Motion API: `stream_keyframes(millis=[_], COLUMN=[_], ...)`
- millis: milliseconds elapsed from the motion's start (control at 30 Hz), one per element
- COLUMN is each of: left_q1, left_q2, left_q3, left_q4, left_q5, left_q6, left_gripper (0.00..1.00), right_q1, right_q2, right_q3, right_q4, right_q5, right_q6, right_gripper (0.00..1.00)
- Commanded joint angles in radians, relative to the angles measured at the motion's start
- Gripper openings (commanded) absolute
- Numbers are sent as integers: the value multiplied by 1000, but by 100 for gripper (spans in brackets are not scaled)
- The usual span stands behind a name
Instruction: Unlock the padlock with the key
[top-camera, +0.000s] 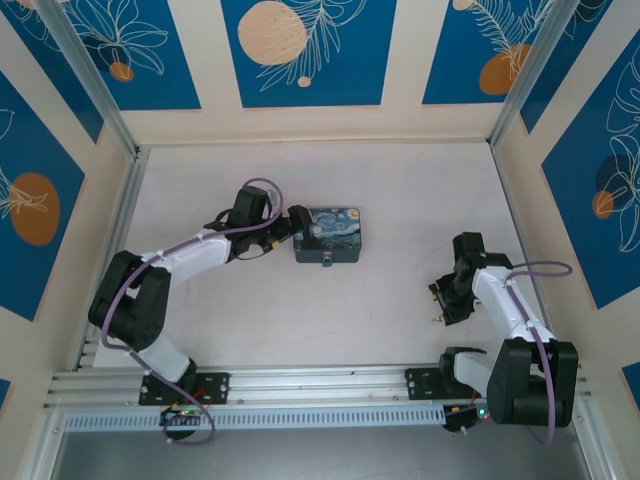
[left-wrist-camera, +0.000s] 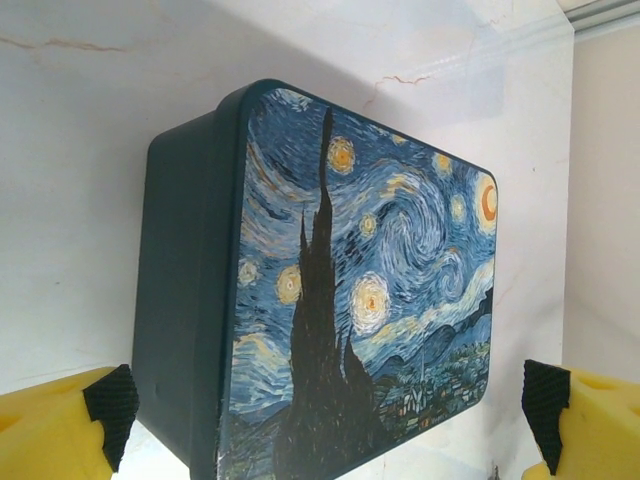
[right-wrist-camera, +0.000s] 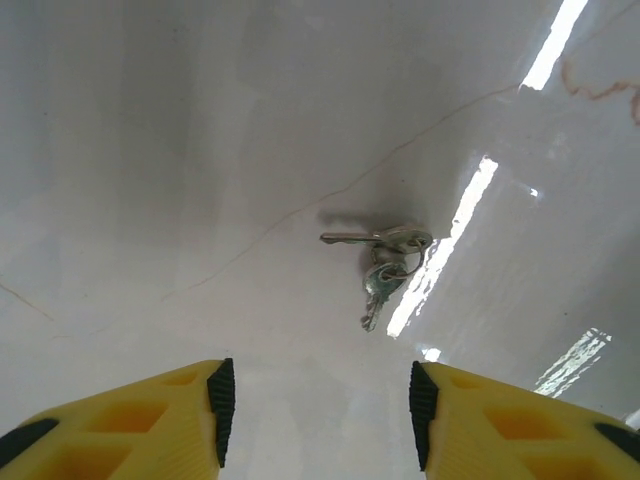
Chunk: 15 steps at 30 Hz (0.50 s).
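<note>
The key is a small silvery one on a ring with a second key, lying flat on the white table. My right gripper hovers just short of it, open, with bare table between its yellow fingers. From above, the right gripper is at the table's right side. The padlock is a tiny bluish piece at the near side of the night-sky tin. My left gripper is at the tin's left end. Its fingers stand wide open on either side of the tin, with small gaps.
White side walls with blue floral panels enclose the table on three sides. An aluminium rail carrying both arm bases runs along the near edge.
</note>
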Motion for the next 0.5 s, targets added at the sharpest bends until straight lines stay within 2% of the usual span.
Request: stream_keyframes(millis=[0,467], left_q1=[-8,-8], left_q2=[12,41], left_q3=[21,76], left_q4=[19,11], left_q5=[24,55], left_q6=[-11,-18], left_gripper=[100,100], right_q1=[4,9], right_q2=[3,42], right_q3=[-21,-26], right_q4=[-21,-24], right_q5=[31,60], right_q6=[43,66], right_gripper=[49,49])
